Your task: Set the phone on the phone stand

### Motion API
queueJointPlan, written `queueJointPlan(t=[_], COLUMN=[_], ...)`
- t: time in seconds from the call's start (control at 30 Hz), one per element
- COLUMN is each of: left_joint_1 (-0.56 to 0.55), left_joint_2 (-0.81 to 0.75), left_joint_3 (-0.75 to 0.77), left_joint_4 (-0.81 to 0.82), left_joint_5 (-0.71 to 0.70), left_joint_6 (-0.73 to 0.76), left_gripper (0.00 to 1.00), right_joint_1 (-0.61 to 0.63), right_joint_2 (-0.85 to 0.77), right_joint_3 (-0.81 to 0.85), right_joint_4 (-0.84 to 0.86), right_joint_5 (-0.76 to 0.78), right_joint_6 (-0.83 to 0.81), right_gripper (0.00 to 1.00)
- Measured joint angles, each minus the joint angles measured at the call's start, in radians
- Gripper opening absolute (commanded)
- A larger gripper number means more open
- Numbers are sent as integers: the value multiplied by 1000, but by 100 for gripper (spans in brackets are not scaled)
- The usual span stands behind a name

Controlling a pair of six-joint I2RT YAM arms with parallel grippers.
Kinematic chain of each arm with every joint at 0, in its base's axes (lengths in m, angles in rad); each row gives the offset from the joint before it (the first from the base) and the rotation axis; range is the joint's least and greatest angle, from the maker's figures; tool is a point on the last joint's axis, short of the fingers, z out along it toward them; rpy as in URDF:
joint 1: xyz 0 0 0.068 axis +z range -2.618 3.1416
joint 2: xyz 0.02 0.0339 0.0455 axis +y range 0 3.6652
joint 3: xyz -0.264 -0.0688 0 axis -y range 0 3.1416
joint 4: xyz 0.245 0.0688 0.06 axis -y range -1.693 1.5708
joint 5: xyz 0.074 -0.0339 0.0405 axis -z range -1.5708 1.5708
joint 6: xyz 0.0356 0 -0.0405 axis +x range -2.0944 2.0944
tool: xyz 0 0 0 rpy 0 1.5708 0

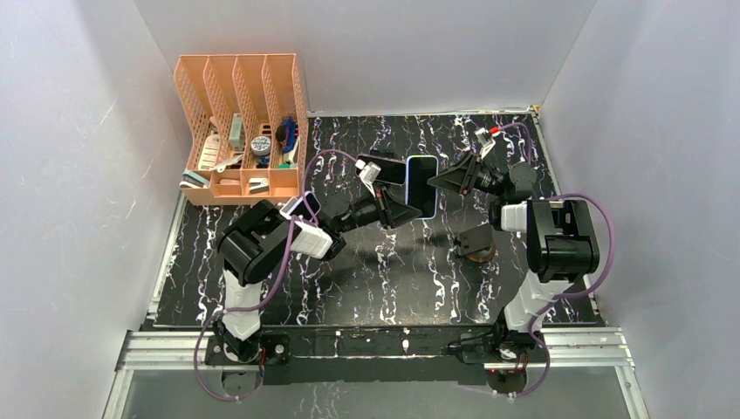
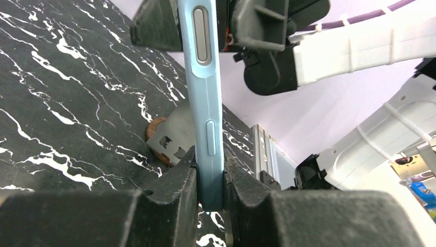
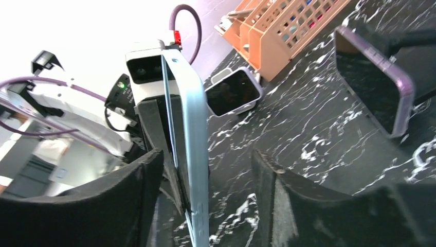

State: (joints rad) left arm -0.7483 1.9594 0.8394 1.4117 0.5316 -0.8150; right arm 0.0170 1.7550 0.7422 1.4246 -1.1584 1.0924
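The phone (image 1: 422,185), in a light blue case, is held flat, screen up, above the middle of the table. My left gripper (image 1: 403,206) is shut on its lower end; the left wrist view shows the phone's side edge (image 2: 203,77) clamped between the jaws (image 2: 211,172). My right gripper (image 1: 442,182) is open and straddles the phone's other end. In the right wrist view the phone (image 3: 187,128) is close to the left finger (image 3: 103,206), clear of the right one. The phone stand (image 1: 476,243), dark grey on a brown round base, sits below and to the right, also in the left wrist view (image 2: 172,135).
An orange desk organizer (image 1: 240,131) with small items stands at the back left. Two other phones lie on the black marbled table, one behind the held phone (image 1: 381,168) and one under the left arm (image 1: 301,207). Both show in the right wrist view (image 3: 234,91) (image 3: 375,82).
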Motion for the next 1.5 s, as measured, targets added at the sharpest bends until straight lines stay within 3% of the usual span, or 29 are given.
queueJointPlan(t=[0.1,0.17,0.37,0.5,0.6,0.7,0.87,1.5], left_joint_1=[6,6,6,6,6,6,6,6], left_joint_2=[0,0,0,0,1,10,29,79], left_joint_3=[0,0,0,-2,-10,-14,-14,-14], left_joint_4=[31,43,53,55,56,59,59,84], left_joint_5=[0,1,5,9,10,14,27,36], left_joint_6=[-24,-36,-69,-84,-91,-101,-121,-159], left_gripper=[0,0,0,0,0,0,0,0], right_joint_1=[0,0,0,0,0,0,0,24], right_joint_2=[16,18,18,18,18,18,18,124], right_joint_3=[-7,-8,-8,-4,13,39,89,169], right_joint_4=[22,31,54,61,63,68,69,74], right_joint_5=[-10,-16,-22,-24,-27,-29,-32,-78], right_joint_6=[71,105,148,167,178,183,186,299], right_gripper=[48,48,54,64,77,79,70,56])
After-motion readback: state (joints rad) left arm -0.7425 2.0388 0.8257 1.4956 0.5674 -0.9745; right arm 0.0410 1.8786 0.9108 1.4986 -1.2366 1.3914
